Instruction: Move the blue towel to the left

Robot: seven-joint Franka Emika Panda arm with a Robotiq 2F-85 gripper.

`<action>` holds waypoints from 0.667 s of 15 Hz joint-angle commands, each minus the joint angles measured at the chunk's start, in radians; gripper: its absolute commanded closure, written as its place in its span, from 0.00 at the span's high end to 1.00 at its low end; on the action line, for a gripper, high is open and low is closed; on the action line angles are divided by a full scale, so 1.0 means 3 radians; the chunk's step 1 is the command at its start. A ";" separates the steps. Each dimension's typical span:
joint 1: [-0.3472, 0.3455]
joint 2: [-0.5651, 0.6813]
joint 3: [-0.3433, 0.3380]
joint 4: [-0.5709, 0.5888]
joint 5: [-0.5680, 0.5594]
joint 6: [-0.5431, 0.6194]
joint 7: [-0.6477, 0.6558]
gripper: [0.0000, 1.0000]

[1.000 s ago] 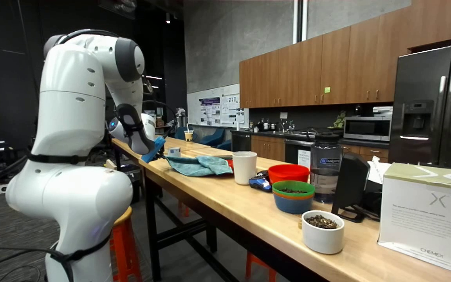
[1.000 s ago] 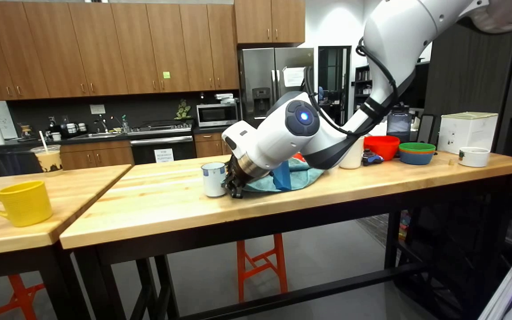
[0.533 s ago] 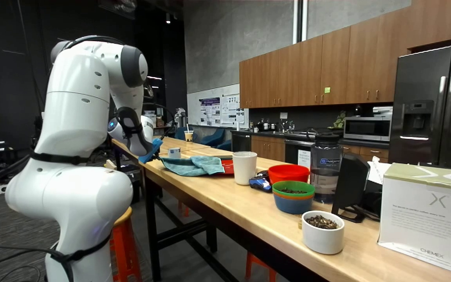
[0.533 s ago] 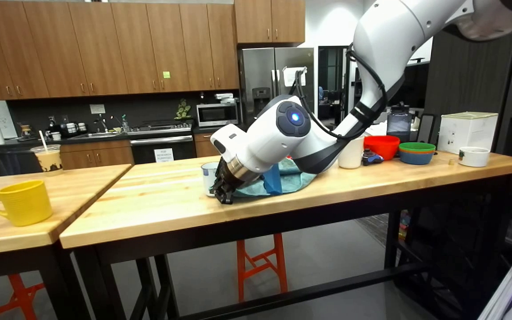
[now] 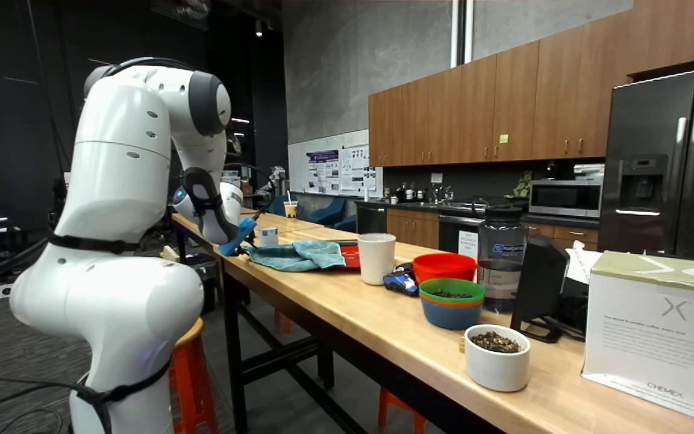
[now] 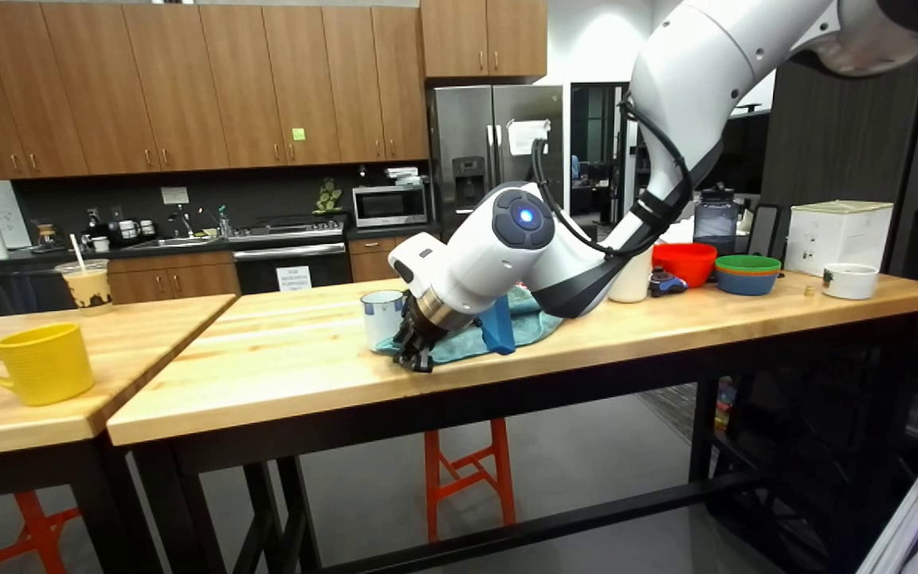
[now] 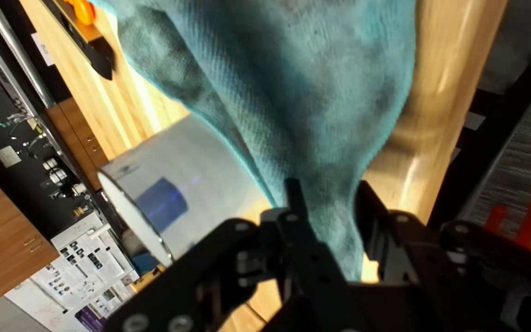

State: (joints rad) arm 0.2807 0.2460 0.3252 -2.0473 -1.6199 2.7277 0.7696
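Observation:
The blue towel (image 5: 299,255) lies crumpled on the wooden table near its front edge. It also shows in an exterior view (image 6: 535,319), partly behind the arm, and fills the top of the wrist view (image 7: 311,83). My gripper (image 7: 324,189) is low at the towel's narrow end. Its fingers stand apart with the towel lying between them, so it looks open. In an exterior view my gripper (image 6: 415,363) points down close to the table, with a towel corner showing just left of it. The fingertips are hidden behind the blue-covered wrist in an exterior view.
A white-and-blue mug (image 7: 191,180) stands right beside the gripper and towel; it also shows in an exterior view (image 6: 382,315). A red plate (image 5: 350,256), a white cup (image 5: 376,259) and a red bowl (image 5: 443,267) are farther along. The table's front edge (image 6: 331,397) is near.
The towel slid a little left with the gripper, then stopped. The gripper has since shifted slightly back right, and a towel corner now shows left of it.

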 commanded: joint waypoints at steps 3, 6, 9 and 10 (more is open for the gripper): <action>-0.0161 -0.0273 -0.0121 -0.0242 0.0098 -0.0060 -0.0131 0.78; -0.0246 -0.0420 -0.0183 -0.0317 0.0093 -0.0074 -0.0080 0.98; -0.0371 -0.0531 -0.0250 -0.0328 0.0170 0.0076 -0.0064 1.00; -0.0420 -0.0562 -0.0279 -0.0312 0.0241 0.0107 -0.0106 1.00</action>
State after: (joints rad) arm 0.1896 0.1436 0.2644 -2.1094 -1.5885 2.7232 0.7551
